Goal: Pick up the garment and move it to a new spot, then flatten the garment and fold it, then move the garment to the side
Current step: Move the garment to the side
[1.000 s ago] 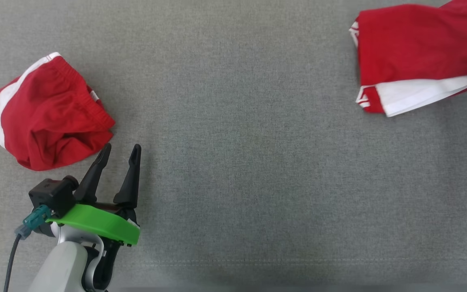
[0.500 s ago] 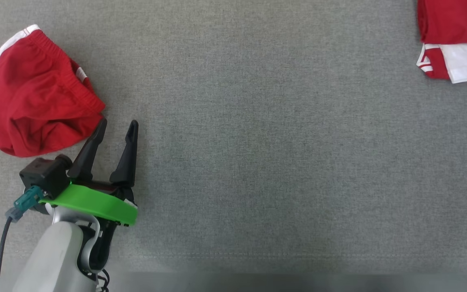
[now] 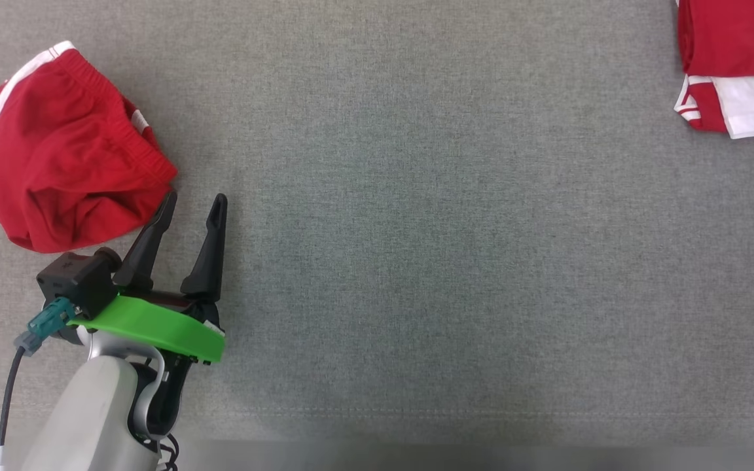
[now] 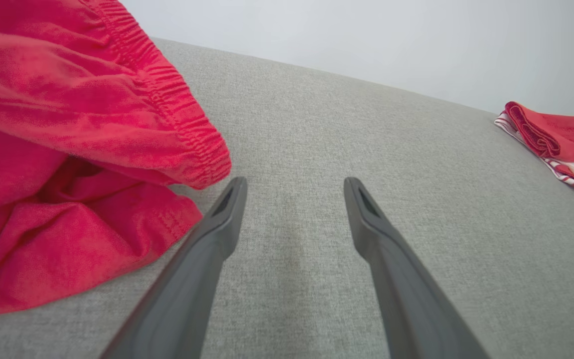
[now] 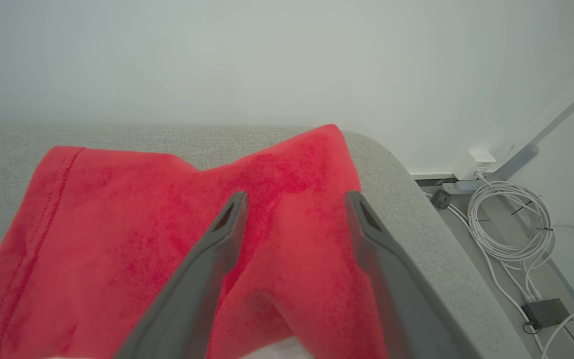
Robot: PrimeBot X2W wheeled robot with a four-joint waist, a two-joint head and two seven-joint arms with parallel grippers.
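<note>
A folded red garment with white trim (image 3: pixel 734 62) lies at the table's far right. In the right wrist view my right gripper (image 5: pixel 295 198) is open just over the folded red garment (image 5: pixel 132 234), with a hump of fabric between the fingers and no grip on it. A second red garment (image 3: pixel 56 163), crumpled, with a white stripe, lies at the far left. My left gripper (image 3: pixel 194 198) stands open beside its right edge, holding nothing. In the left wrist view the left gripper (image 4: pixel 295 183) points over bare cloth, with the crumpled garment (image 4: pixel 68 149) to its left and the folded one (image 4: pixel 556 142) far right.
Grey fabric covers the table (image 3: pixel 416 229). In the right wrist view the table's rounded right edge (image 5: pixel 436 239) drops off to the floor, where coiled white cables (image 5: pixel 511 224) and a small box lie by a pale wall.
The head camera has shifted, so the folded garment now sits in the upper right corner. My right gripper has opened over it. The left gripper keeps its place, open.
</note>
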